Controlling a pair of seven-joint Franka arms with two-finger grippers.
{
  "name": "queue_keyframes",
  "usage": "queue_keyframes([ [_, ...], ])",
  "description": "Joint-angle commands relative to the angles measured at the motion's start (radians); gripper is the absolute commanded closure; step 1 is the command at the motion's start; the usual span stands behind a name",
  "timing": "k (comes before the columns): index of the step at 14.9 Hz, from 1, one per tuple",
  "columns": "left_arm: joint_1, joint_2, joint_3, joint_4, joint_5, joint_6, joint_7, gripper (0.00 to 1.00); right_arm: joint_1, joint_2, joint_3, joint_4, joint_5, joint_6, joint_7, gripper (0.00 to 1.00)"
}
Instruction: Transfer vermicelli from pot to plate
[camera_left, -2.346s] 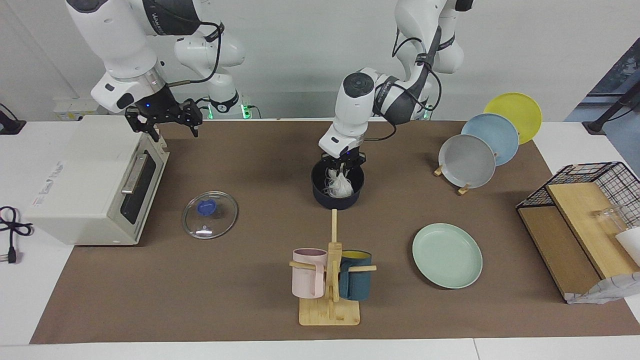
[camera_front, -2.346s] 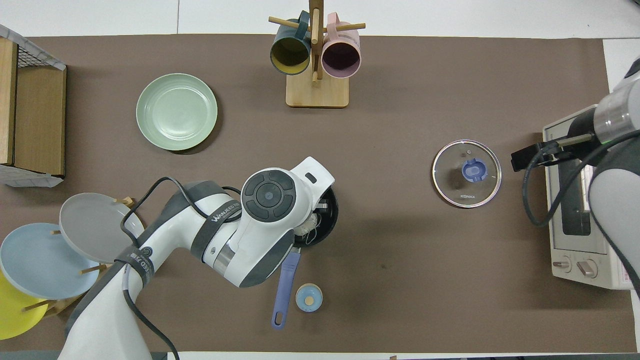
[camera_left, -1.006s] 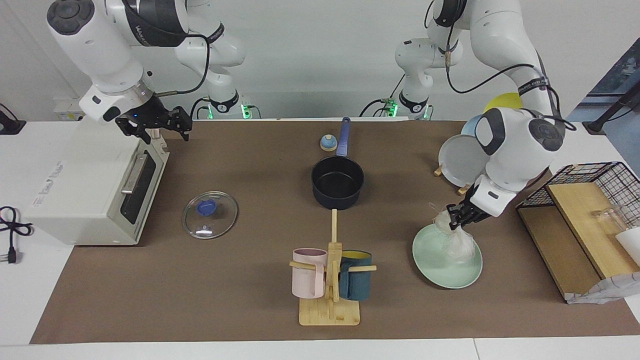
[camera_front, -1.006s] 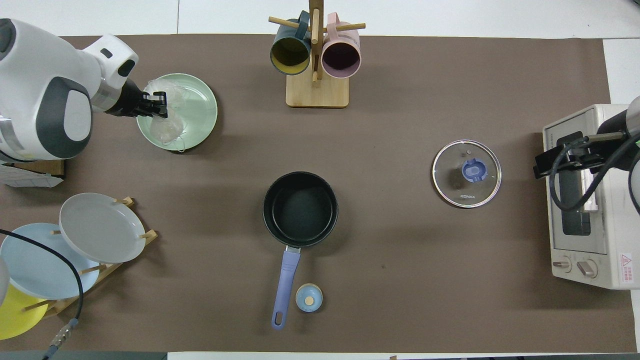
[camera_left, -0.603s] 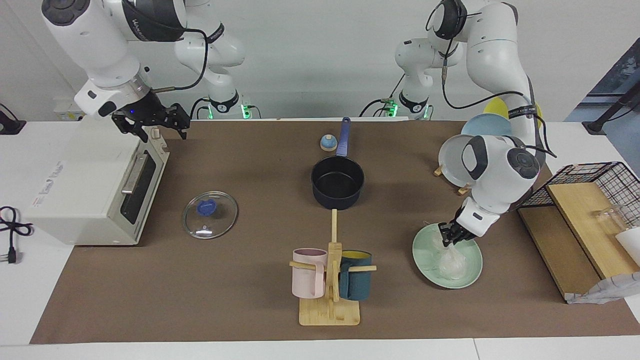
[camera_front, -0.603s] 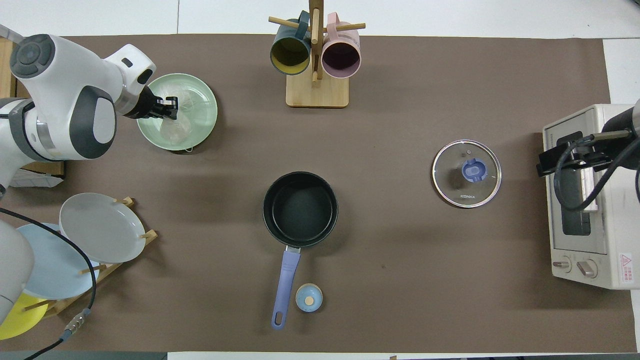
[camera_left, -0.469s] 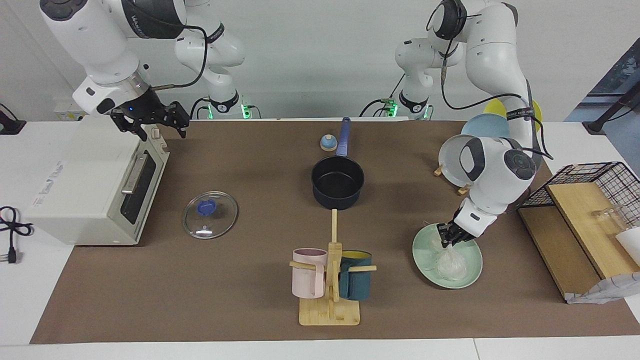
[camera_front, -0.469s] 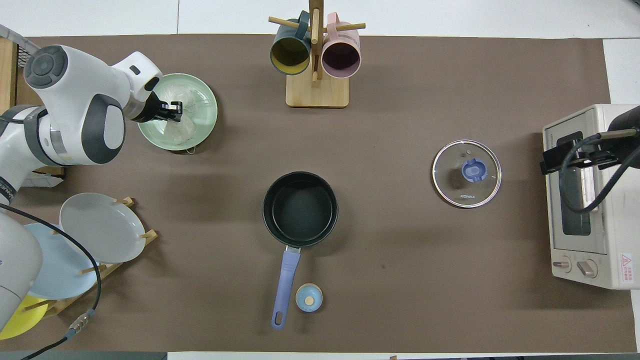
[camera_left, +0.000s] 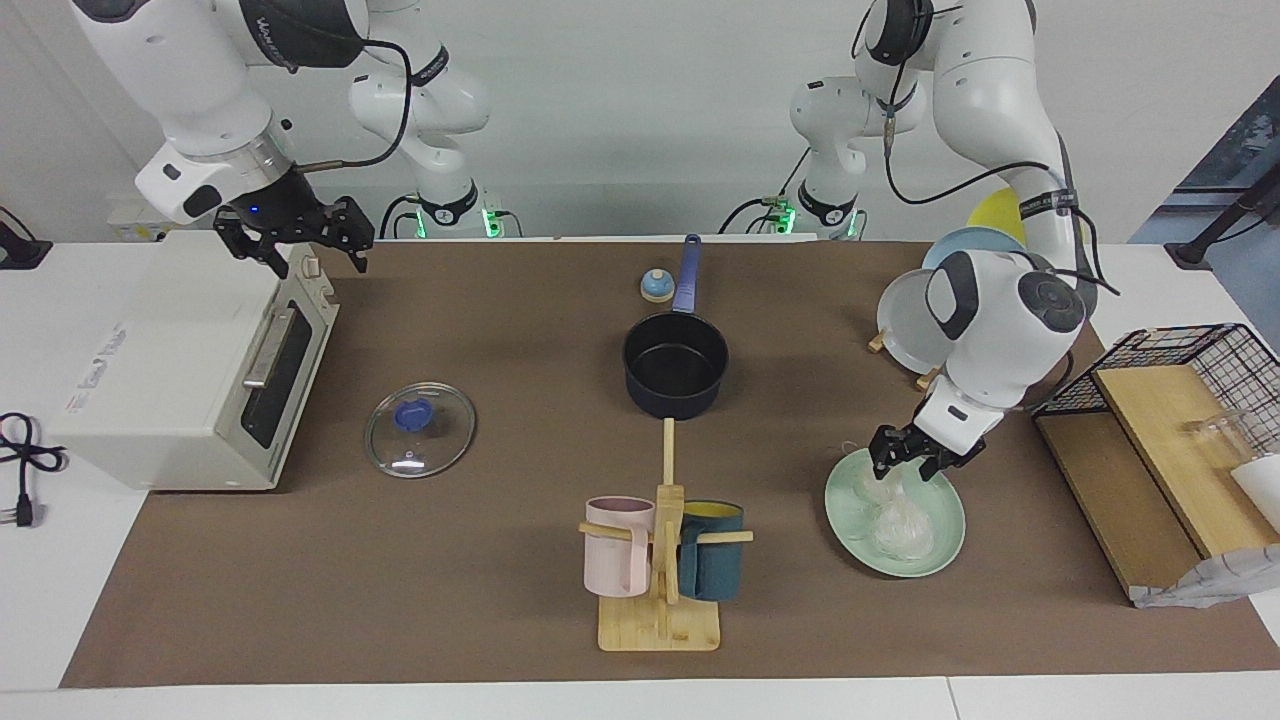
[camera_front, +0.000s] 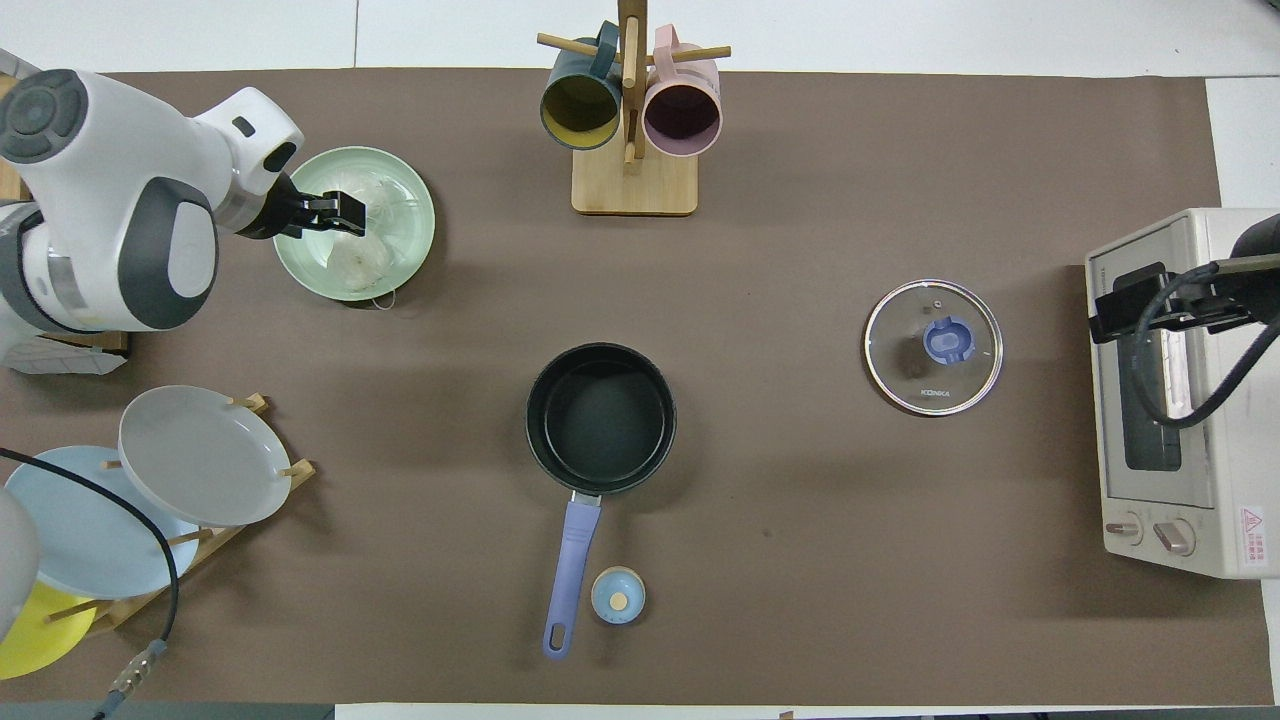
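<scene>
Left hand (camera_left: 913, 462), fingers apart, hovers over plate (camera_left: 845, 515) bearing vermicelli (camera_left: 900, 525), beside mug rack (camera_left: 660, 560).

Centre of the facing view, the small round dark navy saucepan (camera_left: 675, 372) is sitting. Lower right, the tangle of glassy whitish vermicelli (camera_left: 900, 527) is lying on the round mint-green plate (camera_left: 848, 505), with the left gripper (camera_left: 913, 468) hovering over it. Lower middle, the wooden mug rack (camera_left: 660, 605) is standing. At left, the round glass lid (camera_left: 420, 430) is lying beside the white toaster oven (camera_left: 160, 350), with the right gripper (camera_left: 295, 250) hanging above that.
</scene>
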Motion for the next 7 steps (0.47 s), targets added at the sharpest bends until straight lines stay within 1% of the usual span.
queue_keyframes([
  [1,0.003,-0.115,0.03,0.027,0.016,-0.182,-0.006,0.0,-0.012,-0.011,0.005,-0.001,0.005,0.01,0.011,0.0],
  [2,0.003,-0.153,0.035,0.037,0.016,-0.251,-0.008,0.0,-0.012,-0.011,0.005,-0.001,0.005,0.017,0.011,0.0],
  [4,0.004,-0.242,0.035,0.033,0.025,-0.338,-0.014,0.0,-0.012,-0.011,0.007,-0.003,0.005,0.025,0.01,0.0],
  [7,0.004,-0.34,0.035,0.031,0.045,-0.462,-0.025,0.0,-0.012,-0.011,0.007,-0.003,0.005,0.031,0.01,0.0],
])
